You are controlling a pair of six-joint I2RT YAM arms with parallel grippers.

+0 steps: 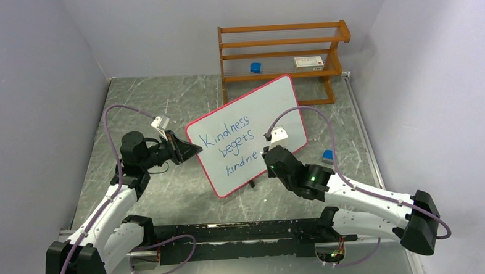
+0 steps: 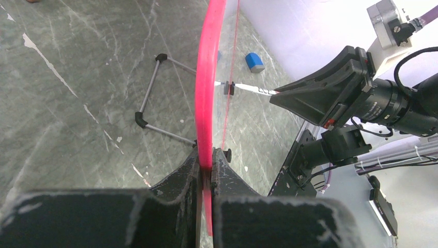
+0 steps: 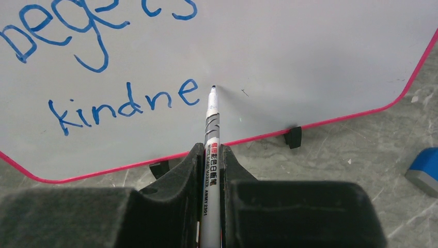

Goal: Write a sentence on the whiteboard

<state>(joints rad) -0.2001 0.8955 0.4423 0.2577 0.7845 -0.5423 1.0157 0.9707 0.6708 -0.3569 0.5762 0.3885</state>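
Directly ahead of the right gripper stands the whiteboard. Its blue sentence reads "Kindness begets kindne". The jaws clamp a marker printed "2301", its tip at the board just past the last "e". The left gripper pinches the board's red rim.

The table has a grey top like stone, with pale veins. Near the middle the whiteboard stands on it, tilted, on small black feet. A thin wire stand rests on the top behind it. At the back, to the right, stands a wooden rack. One of its shelves carries a blue block and a white box, well apart. A small blue piece lies on the top near the right side of the whiteboard. A black rail runs along the near edge.
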